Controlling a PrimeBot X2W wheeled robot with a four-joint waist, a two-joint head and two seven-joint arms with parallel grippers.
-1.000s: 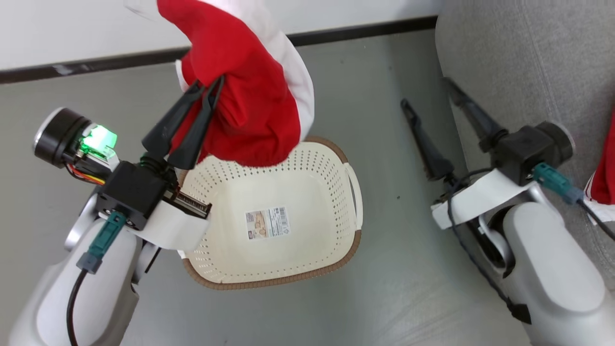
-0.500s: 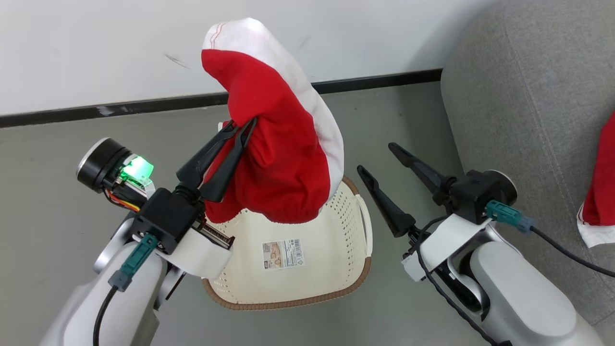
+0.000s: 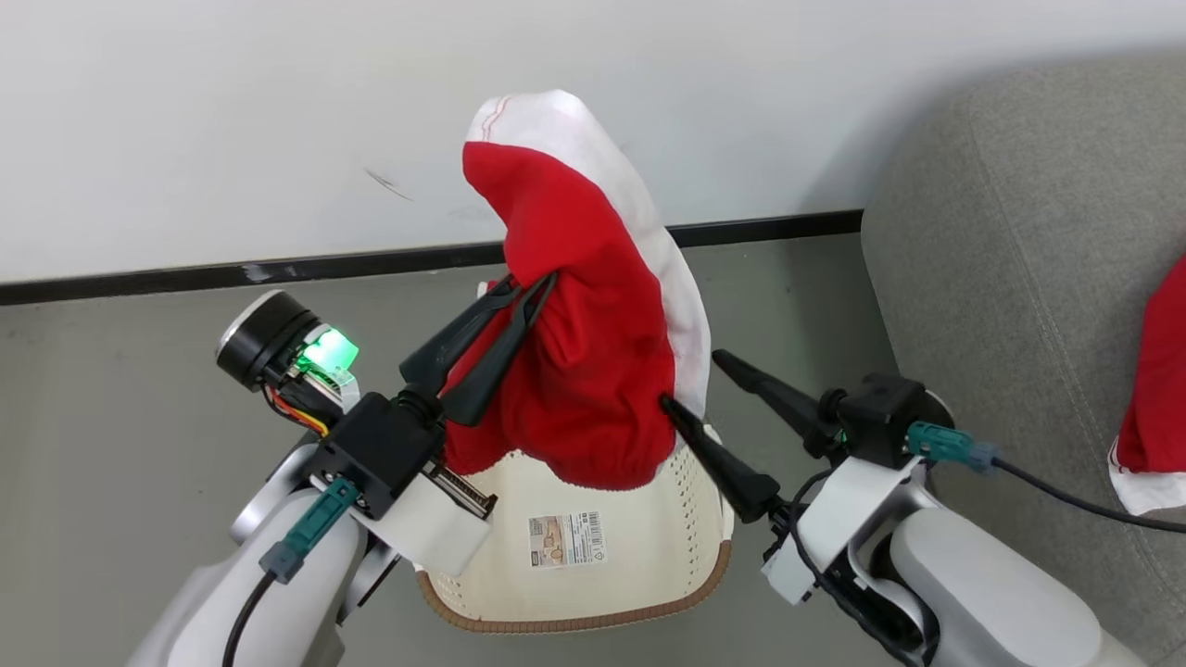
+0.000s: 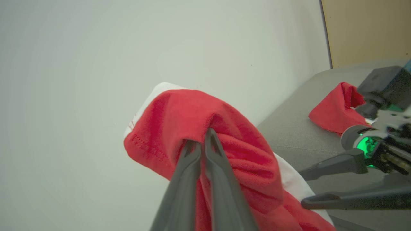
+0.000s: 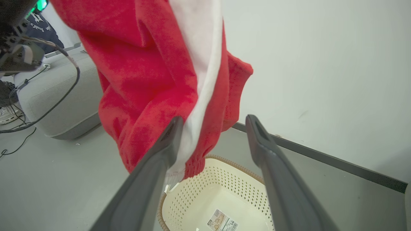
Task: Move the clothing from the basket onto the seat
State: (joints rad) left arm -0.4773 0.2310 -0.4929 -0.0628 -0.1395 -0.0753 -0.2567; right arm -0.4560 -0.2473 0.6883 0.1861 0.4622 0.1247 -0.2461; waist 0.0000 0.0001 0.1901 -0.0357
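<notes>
With the basket (image 3: 687, 519) at lower centre empty, the left gripper (image 3: 533, 283) clamps the last red garment (image 3: 593, 371), the right gripper (image 3: 690, 378) gapes empty, and another garment (image 3: 1154, 389) already lies on the sofa (image 3: 1019, 278) at far right.

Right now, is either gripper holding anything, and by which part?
The left gripper is shut on a bunched fold of the red garment, lifted above the basket. The right gripper is open, gripping nothing.

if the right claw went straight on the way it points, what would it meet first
Most likely the red and white garment hanging from the left claw: its lower part lies just ahead of the open right claw. Depth is unclear.
</notes>
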